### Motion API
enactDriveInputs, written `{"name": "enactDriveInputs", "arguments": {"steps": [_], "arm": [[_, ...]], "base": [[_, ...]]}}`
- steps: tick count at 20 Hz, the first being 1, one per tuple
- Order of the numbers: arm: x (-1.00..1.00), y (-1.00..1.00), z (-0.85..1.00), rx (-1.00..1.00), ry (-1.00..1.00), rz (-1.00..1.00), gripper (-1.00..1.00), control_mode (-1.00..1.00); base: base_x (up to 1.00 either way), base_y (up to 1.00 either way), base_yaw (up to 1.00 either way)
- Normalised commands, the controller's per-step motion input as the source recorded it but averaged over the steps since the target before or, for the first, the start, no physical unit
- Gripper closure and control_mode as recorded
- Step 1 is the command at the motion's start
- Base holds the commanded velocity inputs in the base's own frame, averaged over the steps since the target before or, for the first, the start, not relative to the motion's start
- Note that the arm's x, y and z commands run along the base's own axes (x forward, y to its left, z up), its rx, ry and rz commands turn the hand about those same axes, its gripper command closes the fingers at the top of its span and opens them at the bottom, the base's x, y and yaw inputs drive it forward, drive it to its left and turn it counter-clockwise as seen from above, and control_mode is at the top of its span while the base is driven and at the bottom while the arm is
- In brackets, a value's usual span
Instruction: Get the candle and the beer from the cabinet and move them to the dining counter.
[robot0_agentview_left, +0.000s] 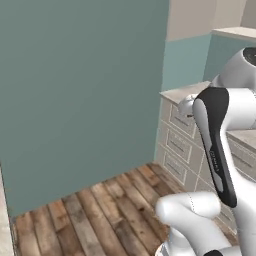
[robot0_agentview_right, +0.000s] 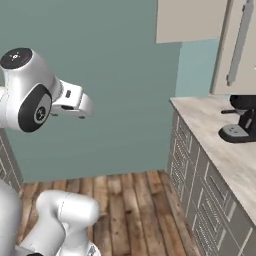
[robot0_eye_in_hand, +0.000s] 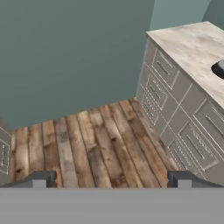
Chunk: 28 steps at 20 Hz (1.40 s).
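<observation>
A teal wall (robot0_agentview_right: 100, 85) fills the left of the scene, running down to a floor of worn wooden planks (robot0_eye_in_hand: 92, 148). In the hand view the gripper (robot0_eye_in_hand: 111, 179) hangs above those planks with its two dark fingertips (robot0_eye_in_hand: 41, 178) set wide apart and nothing between them. Right of the floor stands a run of grey-fronted drawers (robot0_eye_in_hand: 175, 109) under a marbled worktop (robot0_agentview_right: 220, 135), which meets the wall at the corner. On that worktop, toward the right edge of the right base view, sits a black coffee machine (robot0_agentview_right: 241, 119). Above it hangs the cabinet (robot0_agentview_right: 235, 45), beige, with a long vertical grey bar handle (robot0_agentview_right: 239, 42) on its door; the door is closed, so the candle and the beer cannot be seen. In the left base view the white arm (robot0_agentview_left: 220, 140) with its dark link rises in front of the drawers.
</observation>
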Motion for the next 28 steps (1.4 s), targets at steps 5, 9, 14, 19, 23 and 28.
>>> {"name": "enactDriveInputs", "arguments": {"steps": [5, 9, 14, 19, 23, 28], "arm": [[0.00, 0.00, 0.00, 0.00, 0.00, 0.00, -1.00, 1.00], [0.00, 0.00, 0.00, 0.00, 0.00, 0.00, -1.00, 1.00], [0.00, 0.00, 0.00, 0.00, 0.00, 0.00, -1.00, 1.00], [0.00, 0.00, 0.00, 0.00, 0.00, 0.00, -1.00, 1.00], [0.00, 0.00, 0.00, 0.00, 0.00, 0.00, -1.00, 1.00], [0.00, 0.00, 0.00, 0.00, 0.00, 0.00, -1.00, 1.00]], "base": [[0.98, -0.27, 0.00], [0.73, -0.67, 0.00], [0.62, -0.40, -0.29], [0.64, 0.11, -0.53], [0.67, 0.54, -0.50], [0.52, 0.50, -0.59]]}}
